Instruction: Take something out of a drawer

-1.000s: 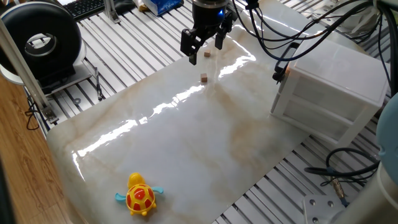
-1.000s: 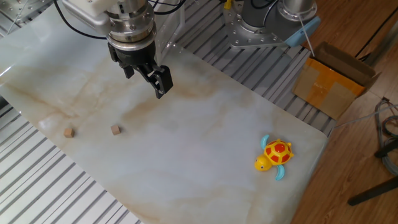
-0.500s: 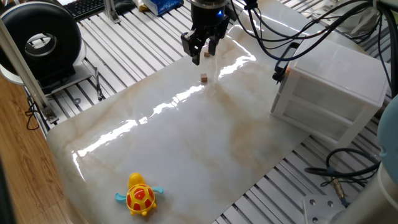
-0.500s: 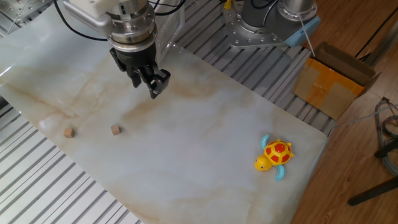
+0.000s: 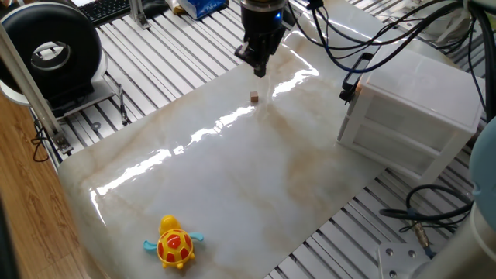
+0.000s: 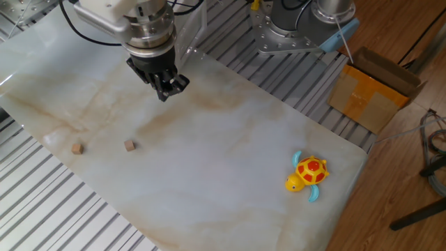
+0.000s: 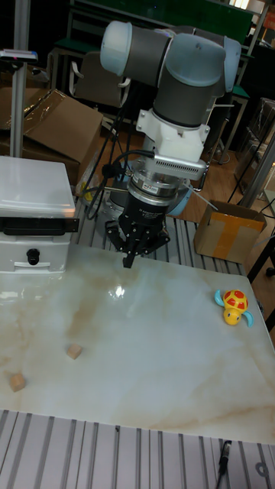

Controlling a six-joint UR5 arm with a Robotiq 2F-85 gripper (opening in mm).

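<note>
A white translucent plastic drawer unit (image 5: 418, 93) stands at one end of the bench (image 5: 232, 194), a slatted metal frame covered with a glossy cream, marble-patterned sheet. Its top drawer (image 5: 399, 116) faces out over the sheet. The drawer is shut. Two small pale tan wooden blocks show on the sheet, but none shows through the drawer's cloudy wall. Whether another lies inside cannot be told from these angles, nor could its look, the way it points or its long axis. The black two-finger gripper (image 7: 126, 262) hangs from the grey robot arm (image 7: 179, 69) near the bench's back edge, not far from the drawer unit. Its fingers point downward and are pressed together to a narrow tip. Nothing shows between them and they touch no object. The tip hangs well clear of the sheet. The two tiny tan wooden blocks (image 6: 129, 145) (image 6: 77, 148) lie on the sheet well apart from the gripper, toward the front corner at the drawer unit's end. They are near each other but not touching. A yellow plastic turtle toy (image 6: 307, 175) with a red shell and blue flippers sits near the bench's opposite end, far from everything else. A brown cardboard box (image 6: 373, 87) stands on the floor beyond that end.
</note>
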